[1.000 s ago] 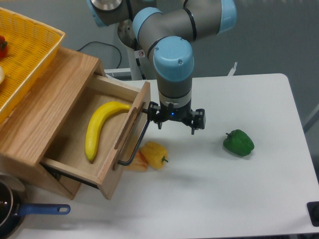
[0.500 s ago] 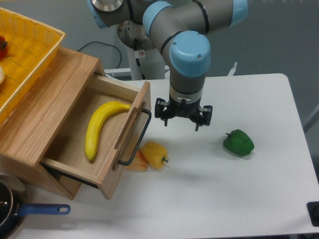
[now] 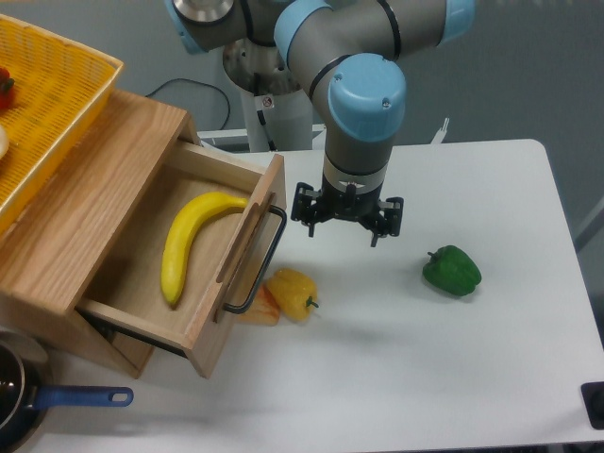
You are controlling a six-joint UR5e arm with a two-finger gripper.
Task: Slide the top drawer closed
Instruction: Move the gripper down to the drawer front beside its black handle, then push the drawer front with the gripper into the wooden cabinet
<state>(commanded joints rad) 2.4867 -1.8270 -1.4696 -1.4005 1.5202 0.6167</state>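
Top drawer (image 3: 203, 274) pulled well out of the wooden cabinet (image 3: 85, 203) at the left edge of the surface (image 3: 453, 377). Front panel angled toward the middle of the surface, black bar handle (image 3: 260, 264) standing off it. Banana (image 3: 189, 243) lying inside on the drawer floor, clear of the front panel. Yellow basket (image 3: 47, 104) on the cabinet top.

Gripper (image 3: 346, 219) hanging above the surface just right of the handle, not touching handle or panel. Fingers spread wide, nothing held. Pointed straight down.

Yellow pepper (image 3: 294, 293) on the surface close under the drawer front, near the lower end of the handle. Green pepper (image 3: 452, 270) well apart, toward the right edge. Pan with blue handle (image 3: 57, 401) at the front left corner.

Step in hand, by judgement: lining up for the push; drawer not yet moved. Next move likely calls for dropping level with the panel, setting a finger or the gripper side flat against panel or handle, then pushing leftward along the drawer's line of travel. Off-axis push could jam the drawer. Yellow pepper possibly in the path; worth watching.
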